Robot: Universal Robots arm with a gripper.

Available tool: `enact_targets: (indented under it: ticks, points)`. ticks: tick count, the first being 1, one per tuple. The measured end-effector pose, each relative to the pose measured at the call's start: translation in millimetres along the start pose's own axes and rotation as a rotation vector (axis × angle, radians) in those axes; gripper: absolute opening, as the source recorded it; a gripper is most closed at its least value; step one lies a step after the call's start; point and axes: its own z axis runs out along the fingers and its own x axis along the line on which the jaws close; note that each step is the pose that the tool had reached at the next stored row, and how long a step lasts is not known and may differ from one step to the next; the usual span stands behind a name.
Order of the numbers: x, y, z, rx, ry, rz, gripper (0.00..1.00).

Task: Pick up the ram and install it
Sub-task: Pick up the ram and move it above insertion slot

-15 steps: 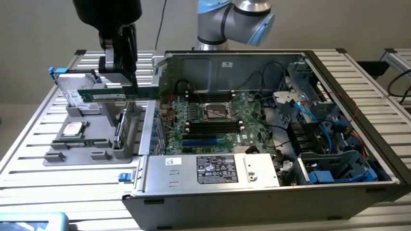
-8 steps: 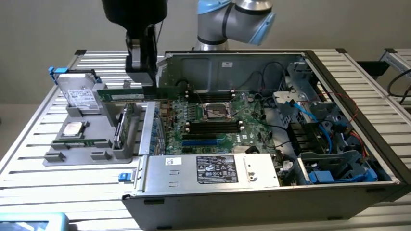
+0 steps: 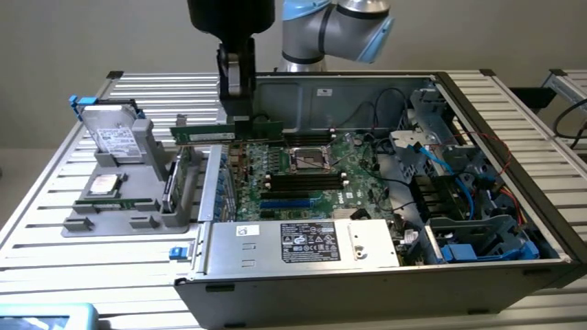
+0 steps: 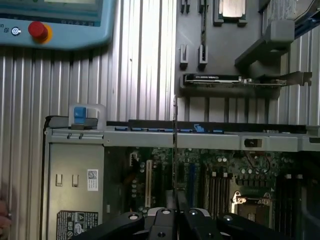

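Exterior view: fingers (image 3: 240,122) clamped on ram (image 3: 206,134), above open computer case (image 3: 367,295) edge.

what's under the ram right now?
The ram, clamped in the gripper, hangs over the open case wall and the motherboard. Its own edge hides the strip of board directly beneath.

This looks like a robotics lab or workshop: a robot arm (image 3: 335,27) stands at a slatted aluminium surface (image 3: 37,230) that carries an open computer case (image 3: 367,292), a grey parts fixture (image 3: 137,182) and a control pendant (image 4: 75,32) with a red stop button (image 4: 38,30).
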Motion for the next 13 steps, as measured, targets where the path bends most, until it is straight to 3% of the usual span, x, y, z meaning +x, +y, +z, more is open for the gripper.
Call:
enact_targets:
  ticks: [5, 13]
  points:
    - [-6.4, -18.4, 2.5, 0.0091, 0.0050, 0.000, 0.12]
    - [-15.7, -49.3, 8.0, 0.0161, 0.0112, 0.001, 0.12]
